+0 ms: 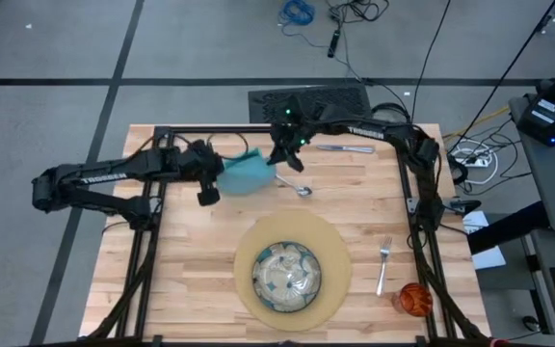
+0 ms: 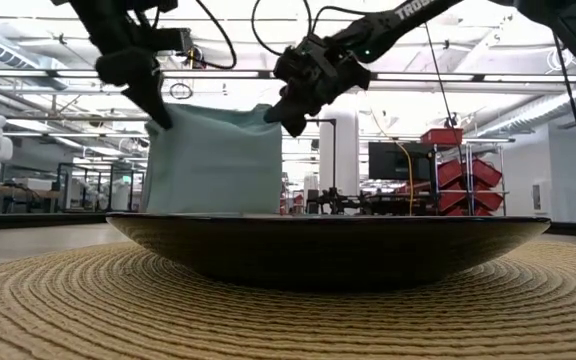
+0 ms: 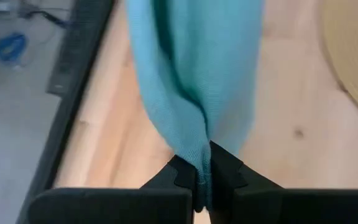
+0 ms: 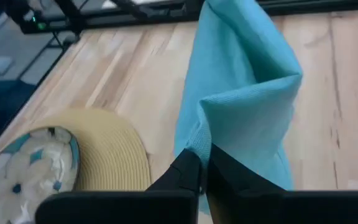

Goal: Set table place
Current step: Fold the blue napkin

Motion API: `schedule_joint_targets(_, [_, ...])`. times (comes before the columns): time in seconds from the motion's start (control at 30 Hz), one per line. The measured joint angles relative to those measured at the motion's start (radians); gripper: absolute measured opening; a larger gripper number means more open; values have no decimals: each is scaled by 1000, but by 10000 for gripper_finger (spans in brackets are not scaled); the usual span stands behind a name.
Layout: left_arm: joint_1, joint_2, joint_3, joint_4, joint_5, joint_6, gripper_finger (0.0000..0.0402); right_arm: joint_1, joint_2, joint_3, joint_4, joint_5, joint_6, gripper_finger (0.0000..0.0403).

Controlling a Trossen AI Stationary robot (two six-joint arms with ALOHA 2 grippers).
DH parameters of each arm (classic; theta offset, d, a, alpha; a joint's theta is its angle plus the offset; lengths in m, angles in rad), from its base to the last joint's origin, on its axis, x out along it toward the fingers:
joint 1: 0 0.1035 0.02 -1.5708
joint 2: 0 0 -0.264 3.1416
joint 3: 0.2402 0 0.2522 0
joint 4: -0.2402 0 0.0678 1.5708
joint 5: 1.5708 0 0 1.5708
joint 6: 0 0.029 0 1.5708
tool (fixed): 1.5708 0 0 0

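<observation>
The teal napkin (image 1: 246, 174) is held up between my two grippers over the far middle of the table (image 1: 191, 289). In the low view the napkin (image 2: 213, 160) hangs as a sheet, with its lower edge hidden behind the plate (image 2: 328, 250). My left gripper (image 1: 218, 172) is shut on its left upper corner and my right gripper (image 1: 279, 162) on its right upper corner. The green-patterned plate (image 1: 287, 277) sits on the round tan placemat (image 1: 330, 241) at the near middle. My left gripper pinches a bunched corner of the napkin (image 3: 194, 152) between its two fingers (image 3: 229, 171), in several gathered layers. The cloth hangs away from the fingers in folds above the table. My right gripper pinches the napkin's other upper corner (image 4: 197, 140) between its two fingers (image 4: 182, 171). The cloth is folded over beside the fingers and hangs above the wood.
A knife (image 1: 345, 148) lies at the far edge right of the grippers, and a spoon (image 1: 295, 188) lies just right of the napkin. A fork (image 1: 383, 265) lies right of the placemat, and the orange cup (image 1: 414, 299) stands at the near right corner. There is bare wood left of the placemat.
</observation>
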State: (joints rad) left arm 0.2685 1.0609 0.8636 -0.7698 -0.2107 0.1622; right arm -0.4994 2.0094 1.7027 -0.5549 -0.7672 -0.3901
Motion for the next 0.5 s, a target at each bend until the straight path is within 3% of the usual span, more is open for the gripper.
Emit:
schedule_joint_targets(0.27, [-82, 0, -110, 29, 17, -49, 0, 71, 0, 0, -45, 51, -24, 0])
schedule_joint_targets(0.5, [-115, 0, -152, 107, 81, -50, 0, 91, 0, -88, -81, 90, -9, 0])
